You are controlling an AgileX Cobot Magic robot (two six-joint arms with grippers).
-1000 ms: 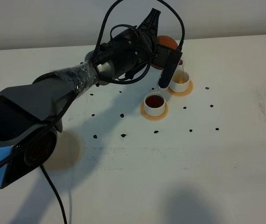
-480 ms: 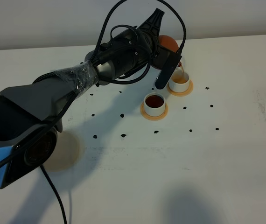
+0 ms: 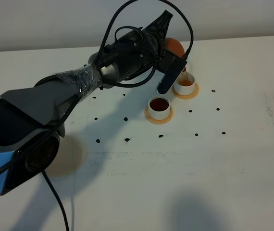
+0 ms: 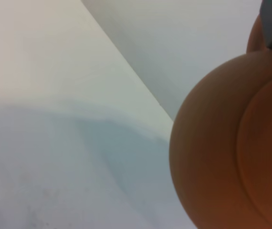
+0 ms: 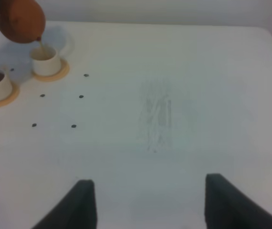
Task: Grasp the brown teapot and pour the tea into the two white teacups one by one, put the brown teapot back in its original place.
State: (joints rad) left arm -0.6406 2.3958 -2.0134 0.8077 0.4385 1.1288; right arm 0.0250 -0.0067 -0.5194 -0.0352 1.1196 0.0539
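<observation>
The brown teapot (image 3: pixel 174 46) hangs tilted above the far white teacup (image 3: pixel 185 86), spout down. My left gripper (image 3: pixel 171 59) is shut on it, reaching in from the left. A thin stream of tea (image 5: pixel 40 47) runs from the spout into that cup (image 5: pixel 46 62), which holds amber liquid. The near white teacup (image 3: pixel 159 107) holds dark tea on its orange coaster. In the left wrist view the teapot (image 4: pixel 226 157) fills one side. My right gripper (image 5: pixel 150 205) is open over bare table, far from the cups. A beige disc (image 3: pixel 69 155) lies by the left arm's base, partly hidden.
Small black dots (image 3: pixel 127 139) are scattered over the white table (image 3: pixel 214 163). The left arm and its cable (image 3: pixel 55 192) cover the left part of the table. A scuffed grey patch (image 5: pixel 157 117) marks the surface on the right side.
The left gripper has turned a little and tipped the teapot further over the far cup. The tea in that cup looks fuller and darker. The near cup has not moved.
</observation>
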